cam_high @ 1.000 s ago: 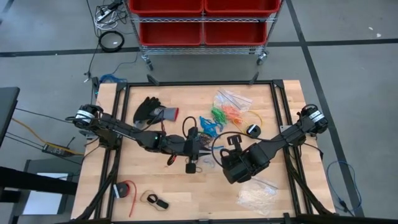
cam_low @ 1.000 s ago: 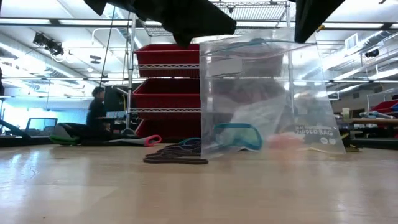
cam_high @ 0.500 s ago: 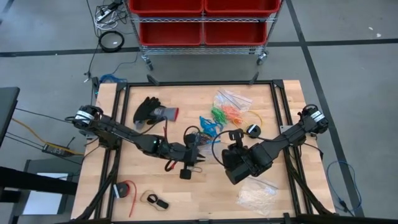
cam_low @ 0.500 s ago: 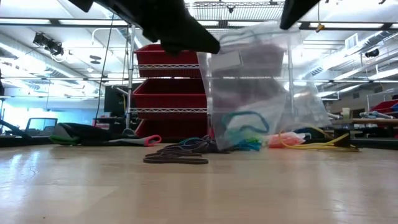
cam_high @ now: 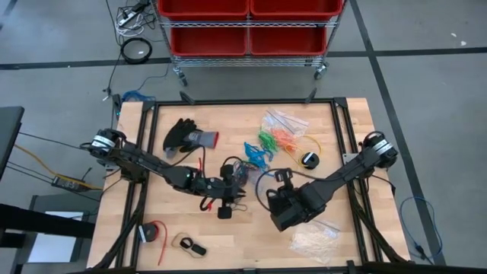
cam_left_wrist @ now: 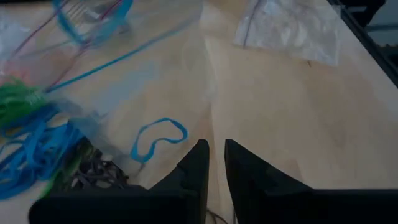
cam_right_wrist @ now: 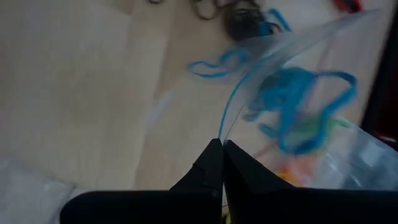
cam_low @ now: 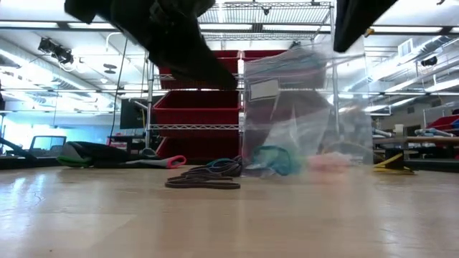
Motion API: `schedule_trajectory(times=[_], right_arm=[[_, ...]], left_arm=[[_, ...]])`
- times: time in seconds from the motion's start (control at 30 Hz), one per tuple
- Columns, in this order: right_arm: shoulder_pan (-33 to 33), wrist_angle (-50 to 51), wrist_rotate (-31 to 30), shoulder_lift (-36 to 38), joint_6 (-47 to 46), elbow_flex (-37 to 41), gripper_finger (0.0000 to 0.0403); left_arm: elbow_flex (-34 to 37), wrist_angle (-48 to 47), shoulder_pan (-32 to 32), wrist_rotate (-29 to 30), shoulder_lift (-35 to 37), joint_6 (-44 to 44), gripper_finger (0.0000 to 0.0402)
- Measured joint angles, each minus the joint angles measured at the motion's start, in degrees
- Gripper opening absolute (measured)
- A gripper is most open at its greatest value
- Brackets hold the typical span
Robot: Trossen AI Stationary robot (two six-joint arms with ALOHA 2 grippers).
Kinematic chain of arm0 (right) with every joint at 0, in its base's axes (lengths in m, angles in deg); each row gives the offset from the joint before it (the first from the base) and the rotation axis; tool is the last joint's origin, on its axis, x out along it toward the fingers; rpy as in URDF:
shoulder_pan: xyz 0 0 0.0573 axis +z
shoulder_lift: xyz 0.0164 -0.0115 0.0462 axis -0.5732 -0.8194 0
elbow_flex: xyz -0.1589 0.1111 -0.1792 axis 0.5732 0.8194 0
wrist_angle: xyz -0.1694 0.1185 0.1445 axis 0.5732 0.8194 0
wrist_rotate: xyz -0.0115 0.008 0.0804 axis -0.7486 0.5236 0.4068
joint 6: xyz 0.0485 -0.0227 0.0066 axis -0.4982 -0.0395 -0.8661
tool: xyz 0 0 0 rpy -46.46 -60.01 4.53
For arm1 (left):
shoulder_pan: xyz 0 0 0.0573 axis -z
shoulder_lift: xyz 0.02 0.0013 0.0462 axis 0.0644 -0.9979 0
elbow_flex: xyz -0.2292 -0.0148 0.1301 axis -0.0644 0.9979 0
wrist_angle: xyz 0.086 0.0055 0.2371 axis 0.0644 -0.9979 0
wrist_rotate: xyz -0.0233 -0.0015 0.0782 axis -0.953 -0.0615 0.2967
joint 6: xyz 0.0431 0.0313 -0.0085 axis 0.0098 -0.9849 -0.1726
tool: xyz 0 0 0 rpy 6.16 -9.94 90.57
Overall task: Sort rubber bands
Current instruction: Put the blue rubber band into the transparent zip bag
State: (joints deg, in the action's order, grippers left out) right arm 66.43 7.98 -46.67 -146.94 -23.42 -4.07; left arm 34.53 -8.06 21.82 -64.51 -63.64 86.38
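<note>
Clear plastic bag (cam_low: 305, 107) is hanging from your right gripper (cam_right_wrist: 221, 144), jaws pinched closed on its edge, while your left gripper (cam_left_wrist: 211, 155), jaws nearly closed on nothing visible, is risking a snag that could be spilling the blue rubber bands (cam_right_wrist: 298, 102).

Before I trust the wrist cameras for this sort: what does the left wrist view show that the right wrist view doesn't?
Left wrist only: the left gripper's nearly closed jaws.
Right wrist only: the right gripper shut on the clear bag's edge.
Both: the clear bag, the bag of whitish pieces, blue and green rubber bands, black bands and the wooden table.
</note>
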Motion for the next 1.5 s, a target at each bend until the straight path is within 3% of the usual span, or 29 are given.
schedule_trajectory(times=[0.27, 0.57, 1.27, 1.37, 1.43, 1.5], right_arm=[[-1.9, -2.4, 2.5, -5.3, 2.2, 0.0, 0.0000], [-2.5, -9.0, 1.8, -4.9, 2.2, 0.0, 0.0000], [-2.8, -9.7, 1.2, -4.9, 1.5, 0.0, 0.0000], [-2.8, -10.2, 1.2, -4.9, 0.5, 0.0, 0.0000], [-2.8, -10.1, 1.2, -4.9, -0.3, 0.0, 0.0000], [-2.8, -10.1, 1.2, -4.9, -0.9, 0.0, 0.0000]], left_arm=[[7.6, 13.8, -0.1, -0.1, 0.0, 4.5, 0.0060], [12.2, 25.1, -0.1, -0.1, 0.0, 6.4, 0.0060], [12.6, 23.8, -0.2, 0.3, 0.0, 4.6, 0.0060], [12.6, 19.5, -1.3, 4.9, 0.1, 0.1, 0.0059], [12.6, 15.7, -3.2, 10.2, 0.5, 0.3, 0.0057], [12.6, 13.0, -6.6, 11.4, 0.5, 2.0, 0.0053]])
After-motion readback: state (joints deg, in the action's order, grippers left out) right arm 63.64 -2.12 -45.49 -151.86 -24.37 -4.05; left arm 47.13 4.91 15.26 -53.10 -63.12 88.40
